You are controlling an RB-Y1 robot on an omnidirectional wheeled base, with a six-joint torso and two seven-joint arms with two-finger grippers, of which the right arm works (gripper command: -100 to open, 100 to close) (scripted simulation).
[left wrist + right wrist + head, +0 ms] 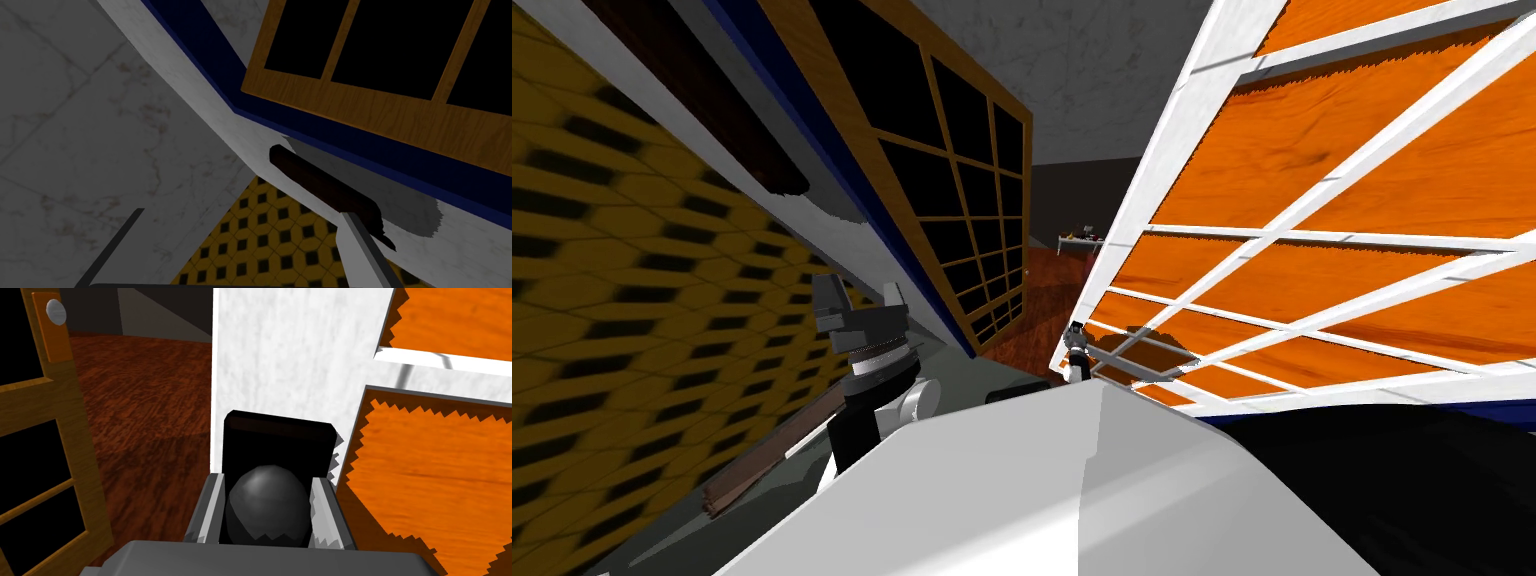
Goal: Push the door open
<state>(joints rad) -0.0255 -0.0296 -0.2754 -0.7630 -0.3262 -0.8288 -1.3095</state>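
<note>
Squarely between the right jaws, pressed at both sides — dark knob (267, 505) of the door (280, 363).

The left arm (857, 430) is near black along the forearm, with a ribbed light grey band (877, 355) at the wrist and a rounded white joint cap (917, 400) beside it. The left hand (862, 295) is a blocky dark grey box with two thin, flat fingers (365, 250), light grey where lit and almost black in shade. The right hand (267, 480) has the same grey box body (270, 560) and pale blade-like fingers (322, 508).
</note>
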